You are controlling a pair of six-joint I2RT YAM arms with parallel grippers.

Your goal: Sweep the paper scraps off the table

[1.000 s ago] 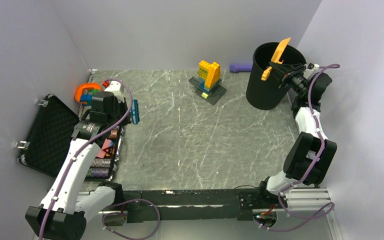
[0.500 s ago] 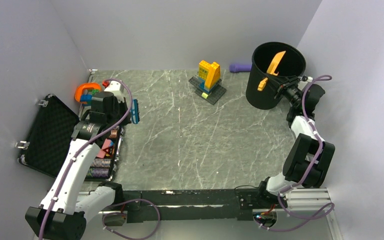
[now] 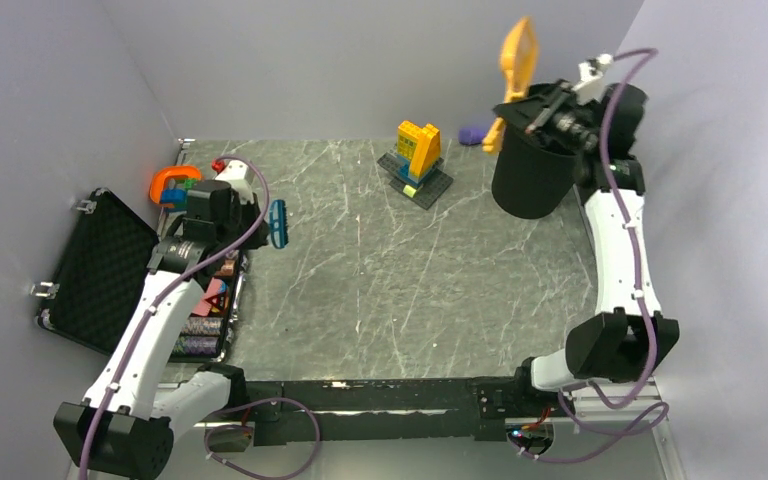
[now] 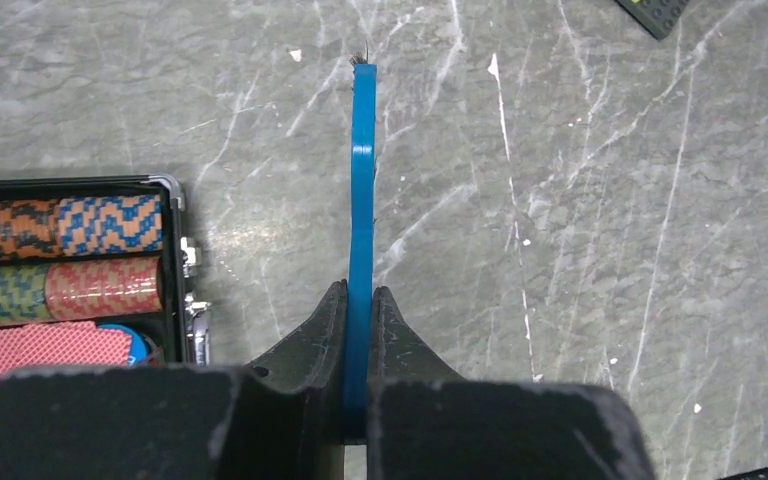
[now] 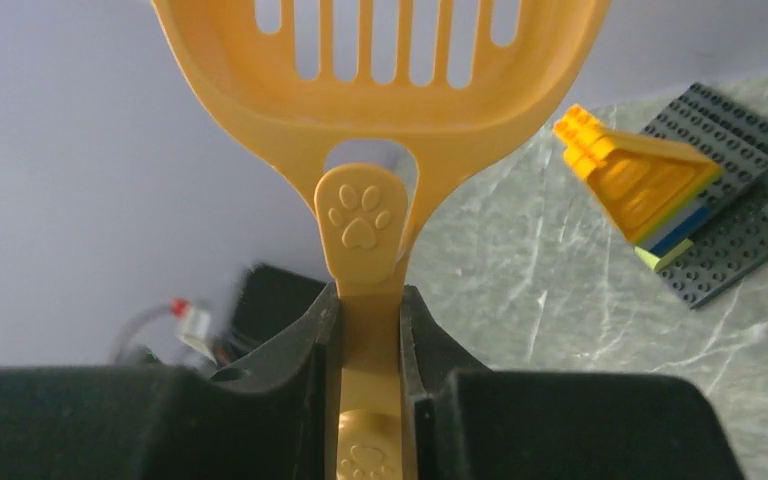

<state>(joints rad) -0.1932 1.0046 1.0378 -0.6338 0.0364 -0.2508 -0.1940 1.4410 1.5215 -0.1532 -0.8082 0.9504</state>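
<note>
Left gripper point(image 4: 360, 300) clamps the brush point(image 4: 363, 180) above the table point(image 3: 380, 290) — no scraps visible anywhere on it. Farther back, right gripper point(image 5: 370, 300) pinches the scoop point(image 5: 380, 110) to the left of the bin point(image 3: 532, 185), moving away from it.

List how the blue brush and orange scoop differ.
The blue brush shows a thin edge; the orange scoop is broad and slotted. The blue brush is held over the table; the orange scoop points up by the black bin. Both are clamped: left gripper, right gripper.
</note>
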